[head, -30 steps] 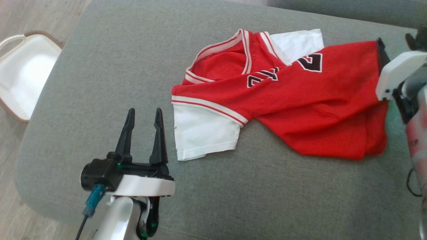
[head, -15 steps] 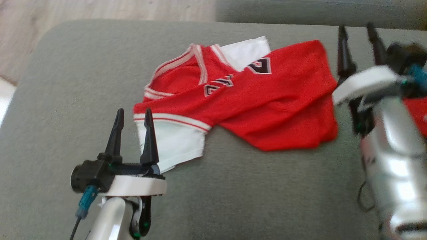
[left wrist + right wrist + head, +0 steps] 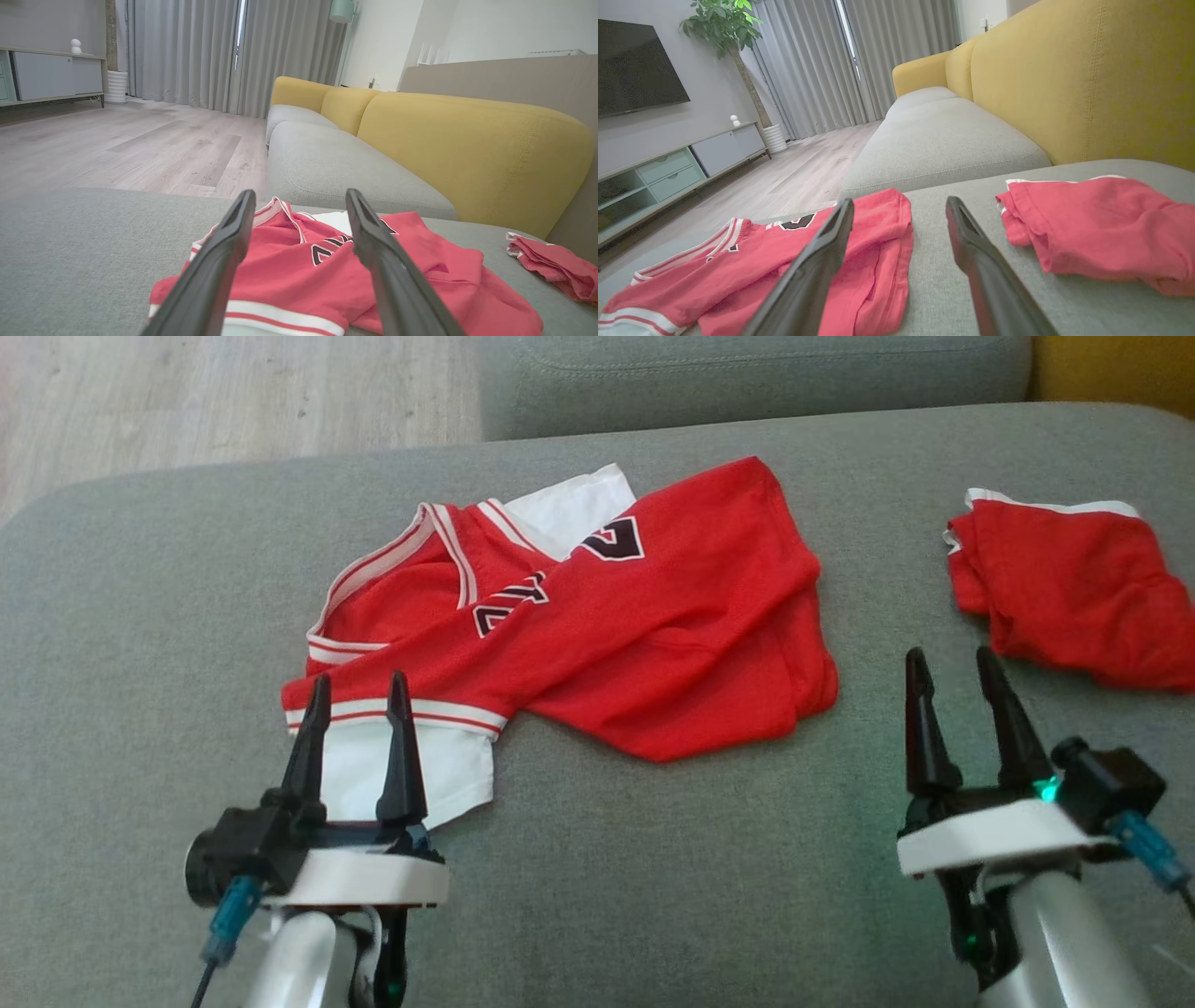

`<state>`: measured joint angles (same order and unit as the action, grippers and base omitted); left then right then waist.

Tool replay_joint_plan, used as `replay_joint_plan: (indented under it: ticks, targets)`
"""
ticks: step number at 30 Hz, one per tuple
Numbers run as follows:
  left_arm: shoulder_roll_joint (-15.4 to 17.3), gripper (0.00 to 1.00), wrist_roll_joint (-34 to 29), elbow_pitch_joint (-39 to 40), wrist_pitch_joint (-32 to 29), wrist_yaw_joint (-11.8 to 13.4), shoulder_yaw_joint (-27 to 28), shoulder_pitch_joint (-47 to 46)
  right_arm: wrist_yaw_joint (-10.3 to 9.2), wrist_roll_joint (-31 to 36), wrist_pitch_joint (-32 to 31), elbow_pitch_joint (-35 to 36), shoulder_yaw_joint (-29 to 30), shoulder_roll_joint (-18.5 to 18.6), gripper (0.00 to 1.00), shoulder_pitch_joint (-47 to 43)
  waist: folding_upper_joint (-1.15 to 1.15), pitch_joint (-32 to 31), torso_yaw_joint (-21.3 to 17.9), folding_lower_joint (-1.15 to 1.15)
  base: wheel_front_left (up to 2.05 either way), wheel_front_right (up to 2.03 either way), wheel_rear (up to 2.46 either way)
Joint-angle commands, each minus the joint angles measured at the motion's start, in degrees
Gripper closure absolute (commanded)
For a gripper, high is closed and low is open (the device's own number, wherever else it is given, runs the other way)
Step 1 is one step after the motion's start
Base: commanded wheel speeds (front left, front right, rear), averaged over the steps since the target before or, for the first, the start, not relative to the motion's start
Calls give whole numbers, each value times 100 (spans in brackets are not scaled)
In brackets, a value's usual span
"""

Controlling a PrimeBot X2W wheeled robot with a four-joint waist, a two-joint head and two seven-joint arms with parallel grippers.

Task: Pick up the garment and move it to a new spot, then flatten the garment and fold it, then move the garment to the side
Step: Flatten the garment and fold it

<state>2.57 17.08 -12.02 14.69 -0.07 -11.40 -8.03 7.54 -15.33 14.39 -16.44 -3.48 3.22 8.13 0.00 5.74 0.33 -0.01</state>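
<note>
Two items are laid on the cushion (image 3: 653, 877): jersey (image 3: 607, 644) mid, shorts (image 3: 1064, 588) at the right edge. Both the left gripper (image 3: 359, 679) and right gripper (image 3: 952, 653) are held spread, empty.

- A home living room.
- Sofa (image 3: 1087, 84) with a yellow back and grey seat cushions.
- Wall-mounted television (image 3: 630, 65) above a low cabinet (image 3: 677, 165).
- Potted plant (image 3: 726, 23), floor-length grey curtains (image 3: 187, 51), wood-plank floor (image 3: 117, 144).

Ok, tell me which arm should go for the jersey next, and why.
Left, probably. The open left gripper points straight at the jersey, right at its white sleeve. The open right gripper sits over bare cushion, in the gap between the jersey's hem and a second red garment.
</note>
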Motion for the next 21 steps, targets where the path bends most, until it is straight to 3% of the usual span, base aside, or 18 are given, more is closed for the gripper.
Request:
replay_joint_plan:
  ticks: [1, 10, 21]
  targets:
    - [31, 0, -49, 138, 30, -17, 181, -101, -5, 32, 60, 262, -167, -33, 0, 131, 0, -7, -17, 1, 0, 0, 0]
    - [31, 0, -115, -238, 30, 6, 177, -132, -5, 7, 60, 476, -92, -34, 0, 139, 0, 72, -34, 1, 0, 0, 0]
    - [119, 0, -162, -1655, -237, 687, 409, -520, -5, -43, 61, 438, -180, -34, 0, 193, 0, 344, -80, 1, 0, 0, 0]
